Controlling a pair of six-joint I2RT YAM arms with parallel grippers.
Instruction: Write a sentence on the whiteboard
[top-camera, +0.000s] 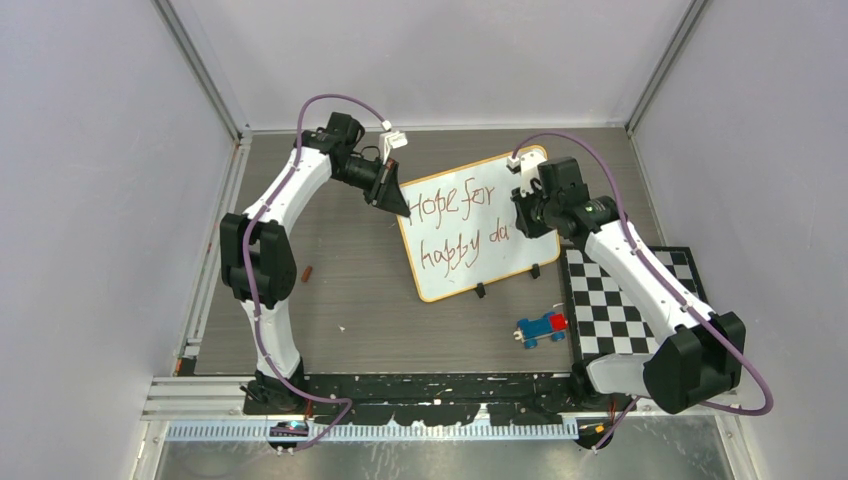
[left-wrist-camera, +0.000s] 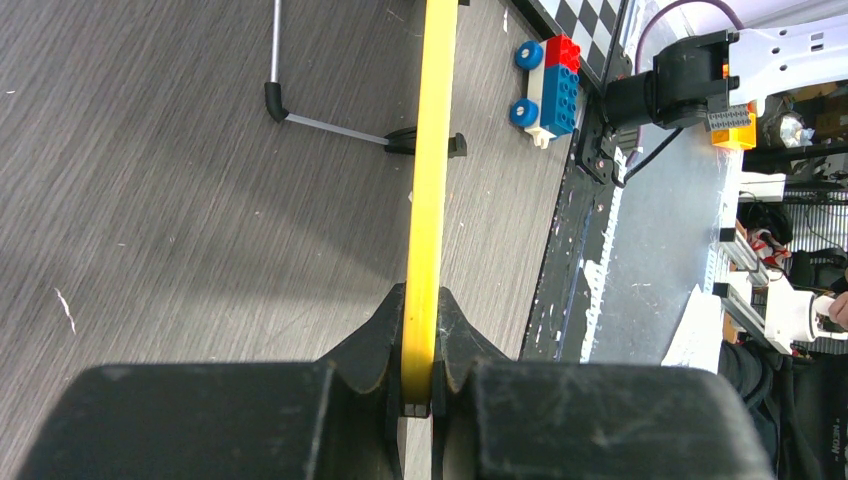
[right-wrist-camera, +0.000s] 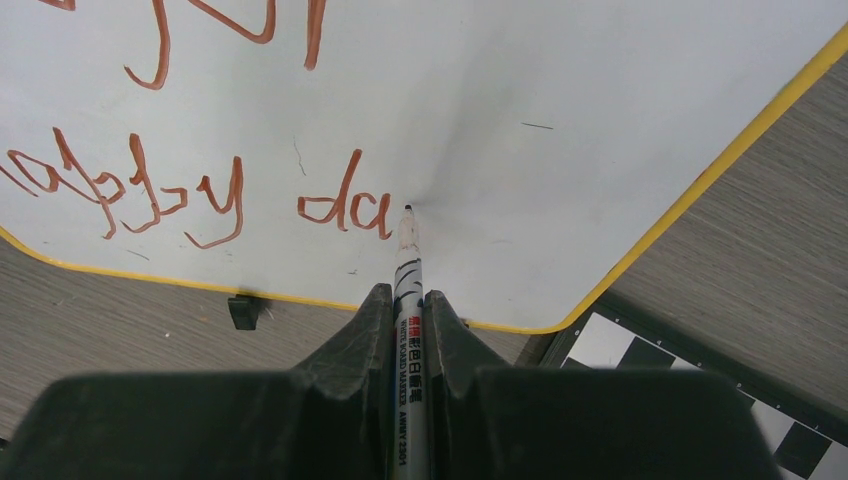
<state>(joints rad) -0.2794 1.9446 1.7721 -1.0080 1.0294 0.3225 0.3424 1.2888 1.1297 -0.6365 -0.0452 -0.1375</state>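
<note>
The whiteboard (top-camera: 470, 225) lies tilted in the middle of the table, white with a yellow rim (right-wrist-camera: 700, 185). On it the sentence (top-camera: 462, 225) reads "Hope for" above "happy da" in reddish-brown letters (right-wrist-camera: 345, 205). My left gripper (top-camera: 392, 200) is shut on the board's upper-left rim, which shows edge-on as a yellow strip (left-wrist-camera: 428, 200) between its fingers. My right gripper (right-wrist-camera: 408, 305) is shut on a white marker (right-wrist-camera: 407, 270). The marker's tip (right-wrist-camera: 406, 210) touches the board just right of the "a".
A checkered mat (top-camera: 630, 305) lies to the right of the board. A blue, red and white toy brick car (top-camera: 542, 327) stands near the board's lower right corner. A small dark red piece (top-camera: 308, 272) lies left of the board. Two black clips (top-camera: 480, 290) sit on the board's lower rim.
</note>
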